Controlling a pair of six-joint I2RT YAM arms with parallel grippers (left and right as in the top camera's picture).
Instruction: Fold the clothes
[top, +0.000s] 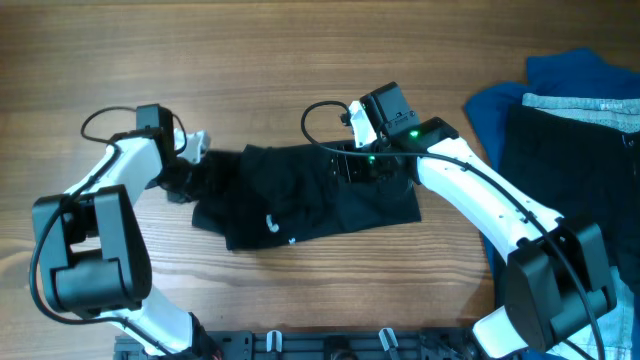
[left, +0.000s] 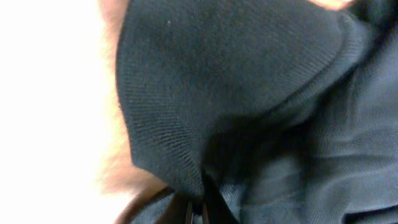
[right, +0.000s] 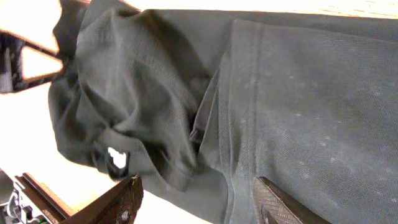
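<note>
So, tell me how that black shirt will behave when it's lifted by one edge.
Likely floppy: the black shirt lies rumpled in soft folds, so it should sag from the left fingers. Probably light: it looks a thin knit. Unlikely to slip; the ribbed weave looks grippy.

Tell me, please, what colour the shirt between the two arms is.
The shirt is black; the overhead view shows it best.
</note>
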